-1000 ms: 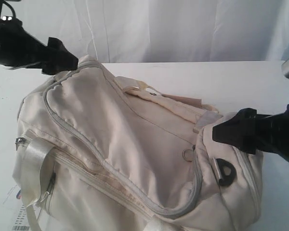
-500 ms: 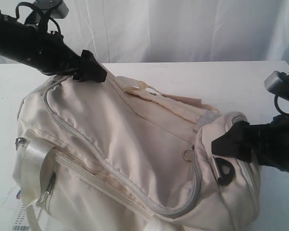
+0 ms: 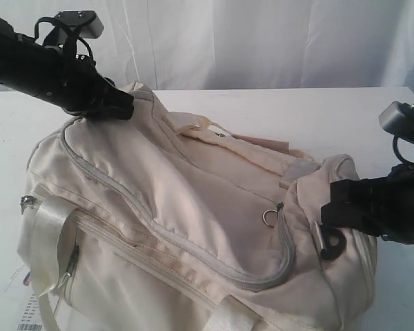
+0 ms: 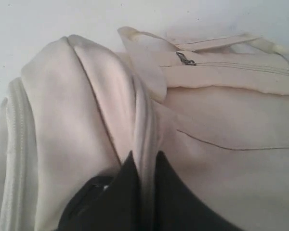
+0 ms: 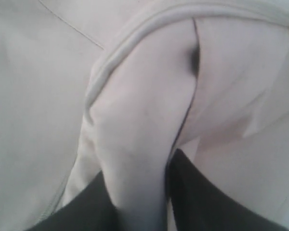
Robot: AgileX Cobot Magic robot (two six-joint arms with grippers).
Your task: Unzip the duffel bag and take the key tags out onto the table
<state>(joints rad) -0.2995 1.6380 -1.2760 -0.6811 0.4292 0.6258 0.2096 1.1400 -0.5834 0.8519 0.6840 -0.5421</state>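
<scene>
Cream-white fabric everywhere, soft and crumpled: the duffel bag lay on its side across the plain white worktop, slack in the middle and puffed at both ends. A grey zipper track curved round its top panel like a long horseshoe, and a small metal ring pull hung beside the end of that curve. A glossy pale webbing strap ran down the bag's near side, and a black D-ring sat on the end cap.

At the bag's far end, the left fingers were down on the cloth. The left wrist view showed it properly: the left fingers, black and tapered, stood narrow with a ridge of the bag's fabric pinched between them. Only that view caught a little dark zipper pull on a stitched seam beyond the ridge.

At the D-ring end, the right fingers pressed into the bulge. From the right wrist, the right fingers had a thick, smooth fold of cloth clamped between them, with a piped seam arching over it.

Only the exterior view showed the white curtain behind the bag and a barcoded paper poking out beside its strap corner.
</scene>
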